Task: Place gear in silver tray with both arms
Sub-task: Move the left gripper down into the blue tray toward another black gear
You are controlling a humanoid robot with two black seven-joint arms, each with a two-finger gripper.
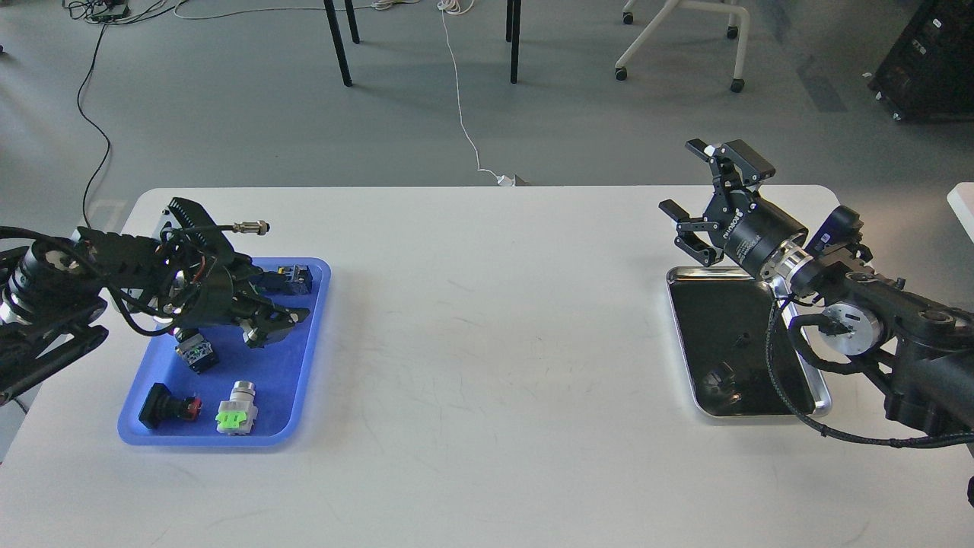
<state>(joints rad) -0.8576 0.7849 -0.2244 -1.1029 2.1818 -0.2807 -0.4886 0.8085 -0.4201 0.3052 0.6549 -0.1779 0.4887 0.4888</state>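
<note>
The silver tray (pixel 682 342) lies at the right of the white table, its dark floor bare except for reflections. My right gripper (pixel 681 176) is open and empty, held in the air just beyond the tray's far left corner. My left gripper (pixel 272 321) is low over the back right part of the blue tray (pixel 278 373), pointing right, with its fingers apart and nothing clearly between them. I cannot pick out a gear; the left arm hides the back left part of the blue tray.
In the blue tray lie a black and red push button (pixel 169 407), a green and silver switch (pixel 237 415), a small black part (pixel 196 354) and a blue-black part (pixel 293 278). Chair and table legs stand on the floor beyond the table.
</note>
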